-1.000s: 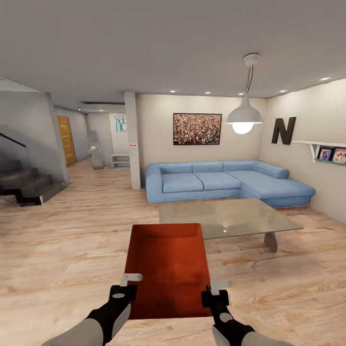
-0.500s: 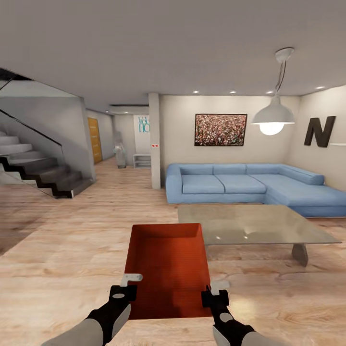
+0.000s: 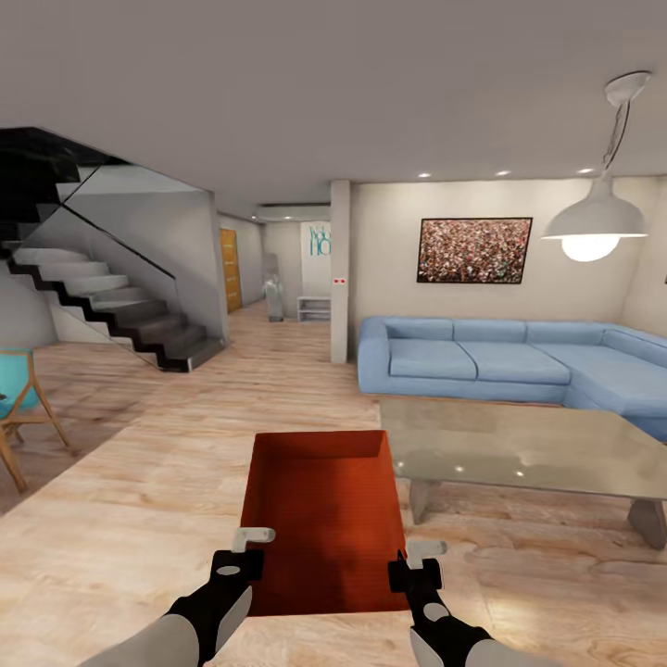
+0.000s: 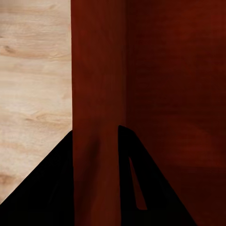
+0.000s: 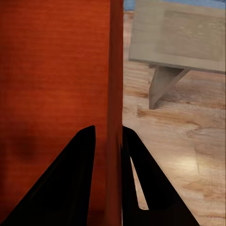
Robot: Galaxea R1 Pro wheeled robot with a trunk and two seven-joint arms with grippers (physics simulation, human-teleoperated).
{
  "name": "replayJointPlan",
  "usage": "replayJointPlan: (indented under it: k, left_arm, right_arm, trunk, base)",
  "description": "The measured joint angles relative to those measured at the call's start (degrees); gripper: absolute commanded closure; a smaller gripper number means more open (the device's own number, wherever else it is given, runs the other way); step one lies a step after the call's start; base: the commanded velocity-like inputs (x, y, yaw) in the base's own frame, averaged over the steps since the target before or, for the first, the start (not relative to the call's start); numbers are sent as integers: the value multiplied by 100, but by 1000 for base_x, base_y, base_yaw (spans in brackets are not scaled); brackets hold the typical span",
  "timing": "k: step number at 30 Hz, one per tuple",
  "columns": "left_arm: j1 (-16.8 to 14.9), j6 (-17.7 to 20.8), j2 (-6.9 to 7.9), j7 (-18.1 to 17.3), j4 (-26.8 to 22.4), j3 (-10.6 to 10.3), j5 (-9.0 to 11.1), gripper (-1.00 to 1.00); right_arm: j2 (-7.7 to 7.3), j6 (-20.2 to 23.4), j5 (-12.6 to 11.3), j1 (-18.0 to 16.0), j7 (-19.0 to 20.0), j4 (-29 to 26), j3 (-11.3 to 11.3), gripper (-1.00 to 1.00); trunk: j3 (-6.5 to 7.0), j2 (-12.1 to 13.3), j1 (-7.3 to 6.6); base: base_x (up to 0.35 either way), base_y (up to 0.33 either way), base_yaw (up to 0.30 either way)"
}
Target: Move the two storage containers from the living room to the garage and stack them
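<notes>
An orange-red open-top storage container (image 3: 324,519) hangs in front of me above the pale wood-plank floor of the living room. My left gripper (image 3: 243,548) is shut on its left wall (image 4: 96,94), one dark finger on each side of it. On the opposite side my right gripper (image 3: 414,562) is shut on the right wall (image 5: 116,70) in the same way. The container is level and empty.
A glass-topped coffee table (image 3: 519,449) stands just right of the container, with a blue sofa (image 3: 500,357) behind it. Stairs (image 3: 120,310) rise at the left, a wooden chair (image 3: 23,408) sits at the far left, and a hallway (image 3: 278,315) with a pillar (image 3: 340,269) opens ahead.
The whole view has swung to the left: sofa, table and lamp slid right, the stairs came further in and a chair appeared. Both grippers and the container kept their place in the picture.
</notes>
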Motion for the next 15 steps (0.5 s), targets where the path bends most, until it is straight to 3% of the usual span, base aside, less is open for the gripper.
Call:
replayJointPlan:
  k: [15]
  left_arm:
    - [0, 0, 1, -1, 0, -1, 1, 100]
  right_arm:
    - [1, 0, 6, 0, -2, 0, -5, 100]
  trunk:
    - [0, -1, 1]
  base:
    - [0, 0, 300]
